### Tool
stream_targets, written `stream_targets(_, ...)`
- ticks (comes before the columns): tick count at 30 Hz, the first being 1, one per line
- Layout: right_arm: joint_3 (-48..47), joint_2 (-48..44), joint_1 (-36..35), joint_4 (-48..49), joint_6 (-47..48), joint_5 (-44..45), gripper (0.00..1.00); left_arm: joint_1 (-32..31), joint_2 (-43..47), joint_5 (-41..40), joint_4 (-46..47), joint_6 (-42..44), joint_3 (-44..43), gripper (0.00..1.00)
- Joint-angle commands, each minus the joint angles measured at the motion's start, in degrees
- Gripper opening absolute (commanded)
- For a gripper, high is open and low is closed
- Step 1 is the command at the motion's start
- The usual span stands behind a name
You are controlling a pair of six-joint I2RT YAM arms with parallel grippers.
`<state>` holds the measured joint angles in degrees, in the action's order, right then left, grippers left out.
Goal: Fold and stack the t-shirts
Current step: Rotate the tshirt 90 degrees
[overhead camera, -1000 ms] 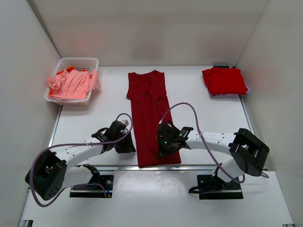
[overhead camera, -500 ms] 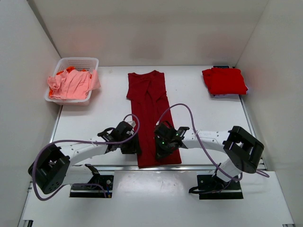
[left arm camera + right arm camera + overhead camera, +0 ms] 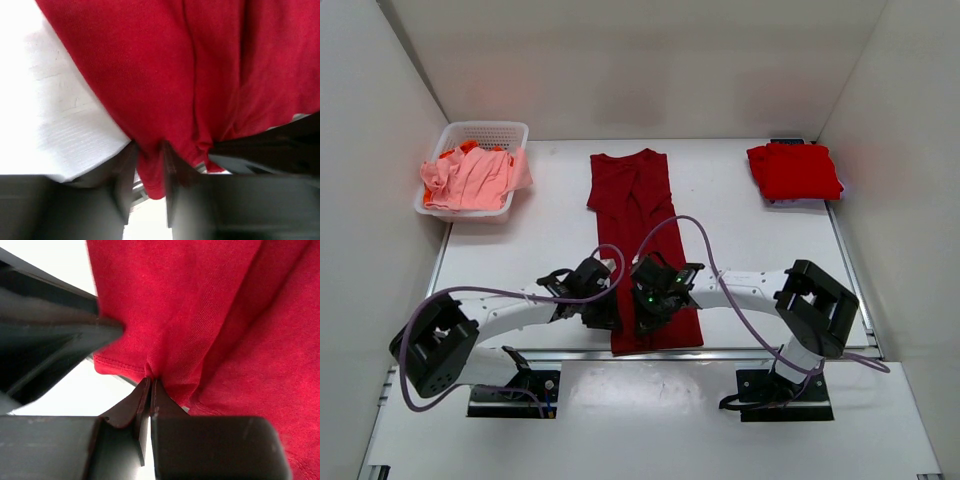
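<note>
Far left I saw the white basket (image 3: pixel 455 130) at the back corner of the counter (image 3: pixel 750 240), with a salmon-pink t-shirt (image 3: pixel 470 180) piled in it and spilling over the rim. An orange t-shirt (image 3: pixel 468 148) was showing behind it.

Centre: the maroon t-shirt (image 3: pixel 635 200) lay as a long narrow strip, collar end far, hem end at the near edge of the counter. Both arms were reaching in low over its near end, close beside each other.

The left gripper (image 3: pixel 603 310) was at the strip's near left edge. In the left wrist view the gripper (image 3: pixel 148 172) was closing on a bunched bit of the maroon hem between its two fingers (image 3: pixel 125 185). The cloth was puckered above the fingers and white counter was visible to the left.

The right gripper (image 3: pixel 650 310) sat just to the right of that, over the strip. In the right wrist view the gripper (image 3: pixel 149 390) had its fingers pressed together on a small fold of the same cloth, with creases radiating up from the pinch. The hem stitching was visible just left of it, and the other arm's dark body filled the left side.

Far right: a bright red t-shirt (image 3: pixel 792 170), folded square, lay at the back right corner, well apart from the arms
</note>
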<state>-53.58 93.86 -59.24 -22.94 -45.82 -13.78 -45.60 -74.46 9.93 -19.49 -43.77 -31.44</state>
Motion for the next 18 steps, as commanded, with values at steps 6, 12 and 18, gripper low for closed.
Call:
stream_targets(6,0.2,-0.8,0.2,-0.3,0.6,-0.4,0.01,0.3,-1.3,0.4,-3.1,2.0,-1.0,0.0)
stream_targets(12,3.6,-2.0,1.8,-0.4,-0.1,-0.1,0.01,3.4,4.1,0.2,-5.4,2.2,2.4,0.0)
stream_targets(18,6.0,-8.5,1.7,2.0,-0.5,3.9,0.07,3.2,6.2,1.1,-4.4,1.4,5.1,0.0)
